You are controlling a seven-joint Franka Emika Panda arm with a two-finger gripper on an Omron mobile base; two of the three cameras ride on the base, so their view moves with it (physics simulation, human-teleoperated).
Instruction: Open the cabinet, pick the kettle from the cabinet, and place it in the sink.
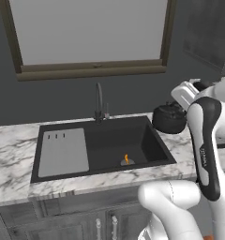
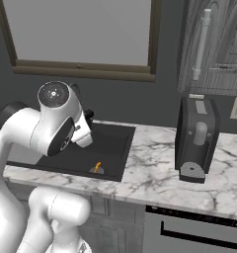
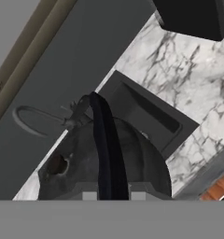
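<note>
— Left base view, item one: what have you got?
— Your bench [image 1: 11, 154], white marble with grey veins; black rectangular sink [image 1: 128, 140] with grey drainboard; dark wall, wood-framed window [image 1: 91, 33].
— Item two?
— Kettle [image 1: 169, 118], squat, round, black, held above the bench just right of the sink; your gripper [image 3: 111, 193] is clenched on its arched handle.

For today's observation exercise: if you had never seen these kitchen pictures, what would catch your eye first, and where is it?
Most striking is the small black kettle held in the air at the black sink's right edge, above the marbled counter. The white robot arm rises in the foreground, its end effector shut on the kettle's arched handle. A dark coffee machine stands on the counter to the right, below a tall grey cabinet.
</note>
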